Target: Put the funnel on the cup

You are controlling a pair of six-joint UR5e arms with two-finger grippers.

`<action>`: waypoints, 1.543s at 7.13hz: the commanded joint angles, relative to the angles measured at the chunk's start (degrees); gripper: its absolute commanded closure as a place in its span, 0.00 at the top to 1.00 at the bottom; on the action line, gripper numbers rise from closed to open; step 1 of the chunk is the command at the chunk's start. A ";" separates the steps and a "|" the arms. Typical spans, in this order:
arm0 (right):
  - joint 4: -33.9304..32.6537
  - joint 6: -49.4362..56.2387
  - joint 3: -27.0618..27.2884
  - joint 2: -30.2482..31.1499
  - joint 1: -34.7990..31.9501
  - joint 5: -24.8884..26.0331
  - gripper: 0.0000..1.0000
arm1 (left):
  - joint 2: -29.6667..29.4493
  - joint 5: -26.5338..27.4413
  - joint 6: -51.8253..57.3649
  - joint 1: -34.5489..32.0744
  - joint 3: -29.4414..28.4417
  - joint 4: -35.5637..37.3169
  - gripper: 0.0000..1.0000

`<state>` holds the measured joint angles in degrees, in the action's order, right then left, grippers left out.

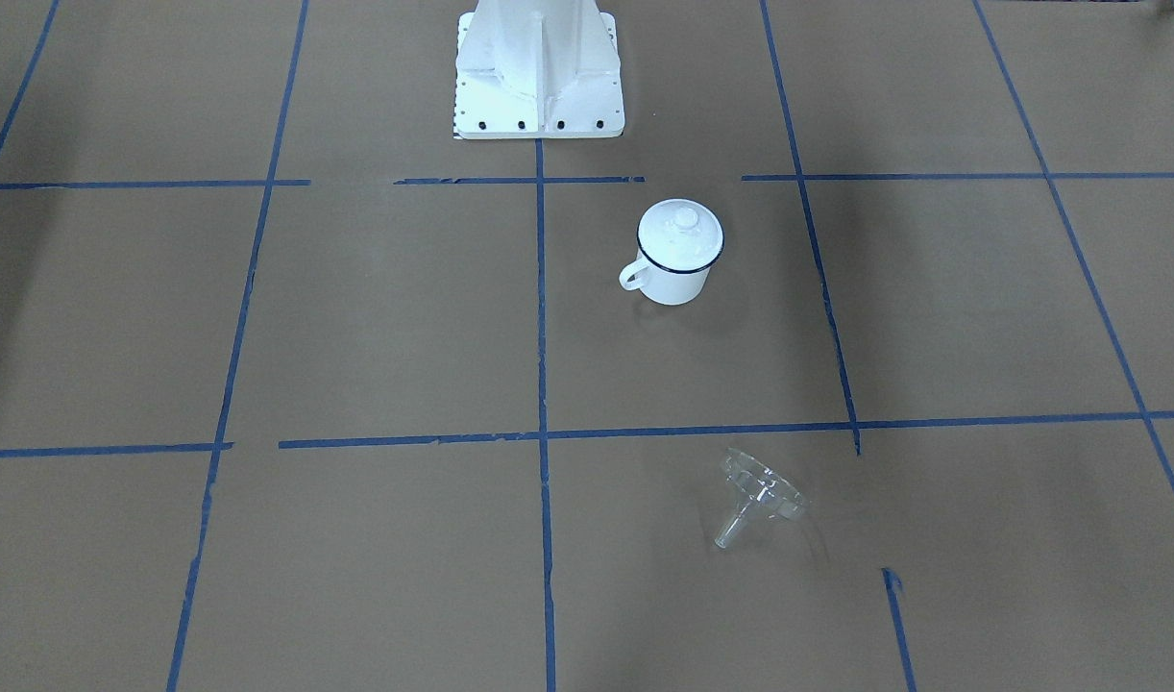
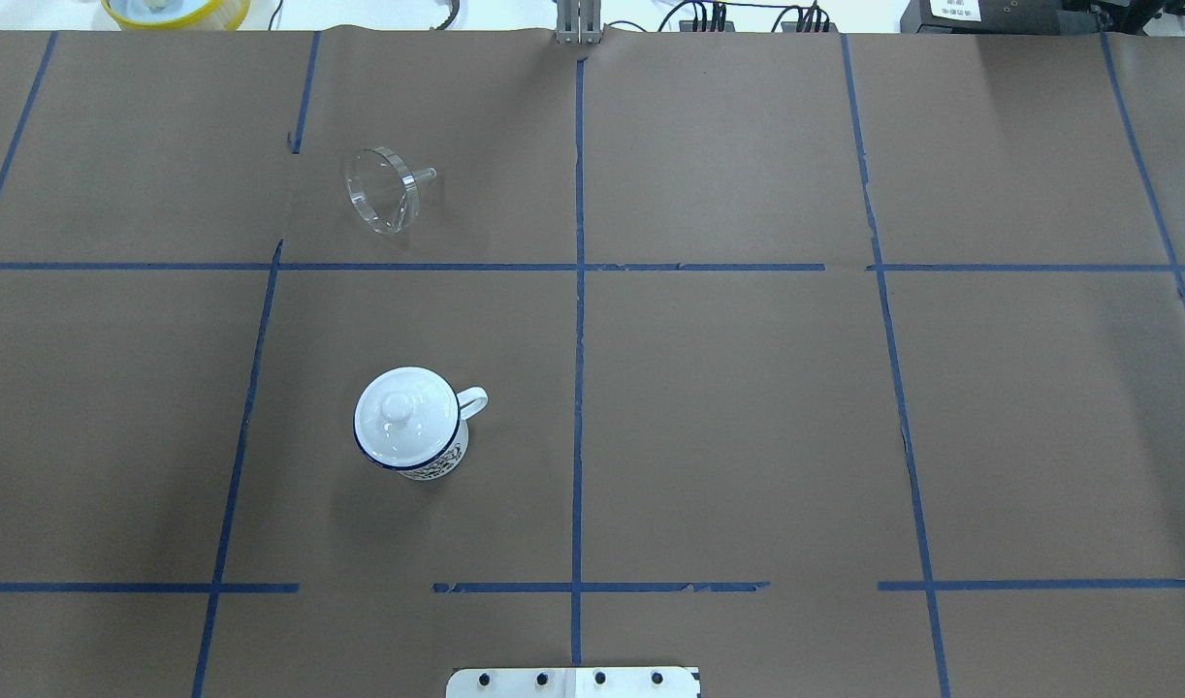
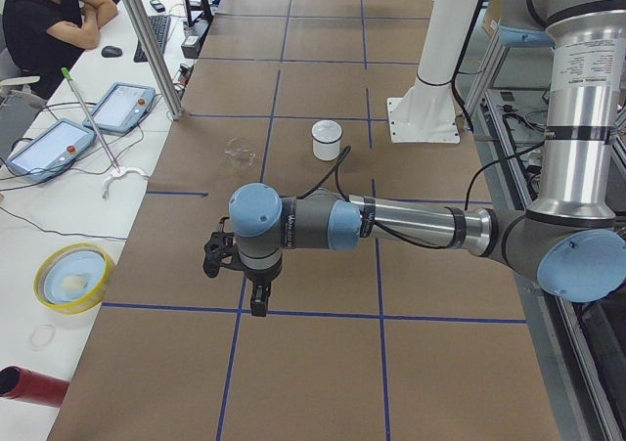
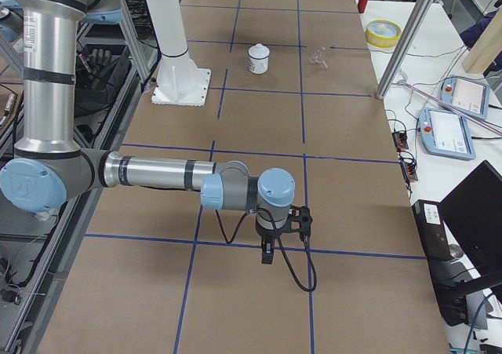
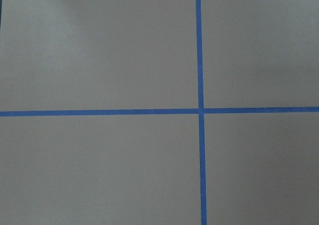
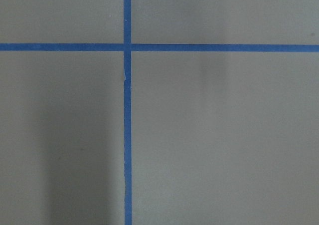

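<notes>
While my two arms reach out low over the brown worktop (image 2: pixel 748 427), each pincer shows only in a side view. I cannot tell whether either one stands apart or together. My left pincer (image 3: pixel 258 307) points down above a blue tape line (image 3: pixel 323 315), off the paper as far as I can judge. It is well apart from both the funnel and the cup. My right pincer (image 4: pixel 268 257) hangs the same way over a tape line at the other end of the worktop, also far from both things. My wrist cameras show only brown paper and a cross of blue tape (image 5: pixel 201 110), with no fingers in frame.

The funnel (image 2: pixel 384 189) lies on its side on the far part of the worktop, on my left half. Its wide mouth is tilted up on edge and its short spout points towards my right. The cup (image 2: pixel 442 463) stands upright nearer my base (image 2: pixel 573 682), also on my left half, with its loop handle turned to my right. A white knobbed lid (image 2: pixel 405 415) sits on its rim. Funnel and cup are well apart, with a tape line running between them.
</notes>
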<state>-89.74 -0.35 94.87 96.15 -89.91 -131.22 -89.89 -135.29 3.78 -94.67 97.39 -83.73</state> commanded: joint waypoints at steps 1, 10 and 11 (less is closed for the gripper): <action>0.00 0.00 0.05 0.00 0.00 0.00 1.00 | -0.28 0.03 0.26 0.02 2.52 2.34 1.00; 0.00 0.00 0.05 0.00 0.00 0.00 1.00 | -0.02 0.29 -0.44 0.02 4.82 4.28 1.00; 0.00 0.00 0.05 0.00 0.00 0.00 1.00 | 0.06 0.29 -0.35 -0.07 5.35 4.28 1.00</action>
<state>-89.74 -0.35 94.92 96.15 -89.91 -131.22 -89.88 -134.93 3.46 -94.68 102.08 -79.51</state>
